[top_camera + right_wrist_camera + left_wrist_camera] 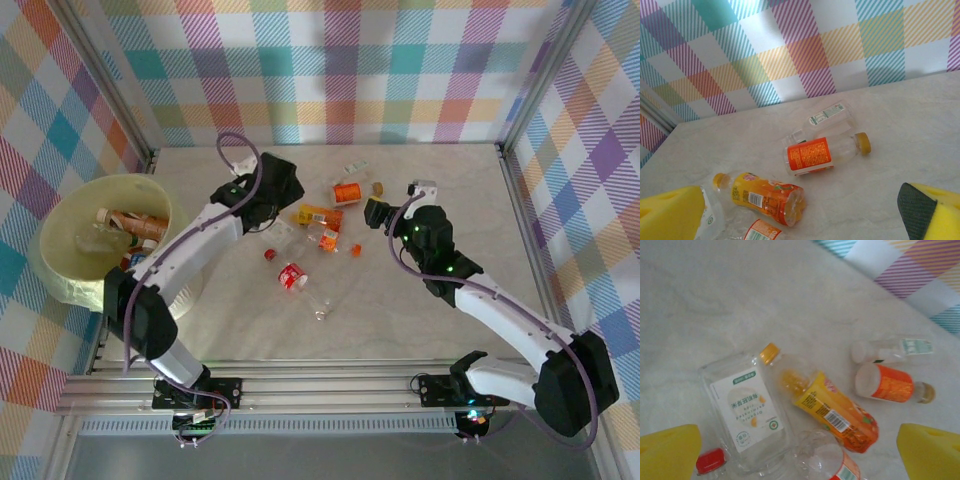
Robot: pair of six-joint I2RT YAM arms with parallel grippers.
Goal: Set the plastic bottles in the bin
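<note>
Left claw (799,452) stands wide open with nothing between its yellow pads (670,452). Your right claw (801,212) is spread just as wide and is empty too.

Under your left wrist lies a flat clear bottle (747,415). Its white label carries a green logo and dark characters that are too soft to read, and a red cap (710,460) sits just beside it on the near left. Touching its right side is a yellow-and-orange bottle (832,412) with an orange cap, its barcode turned up and its brand print too blurred to read. Farther right are an orange-labelled bottle (887,384) and, beyond it, a small clear bottle (892,350) with a green-and-white label.

Your right wrist sees the orange-labelled bottle and the small clear one from the other side, lying just in front of the checked wall (790,50). The orange label has rows of white print and the small label has green lettering, both too fine to make out.

From above you get the bin (60,215) at the left side of the table (450,300), well apart from the loose pile in the middle, with several bottles (130,217) already inside. That view also gives you a red-labelled bottle (292,275) and a clear one (320,305), both lying nearer the arm bases.
</note>
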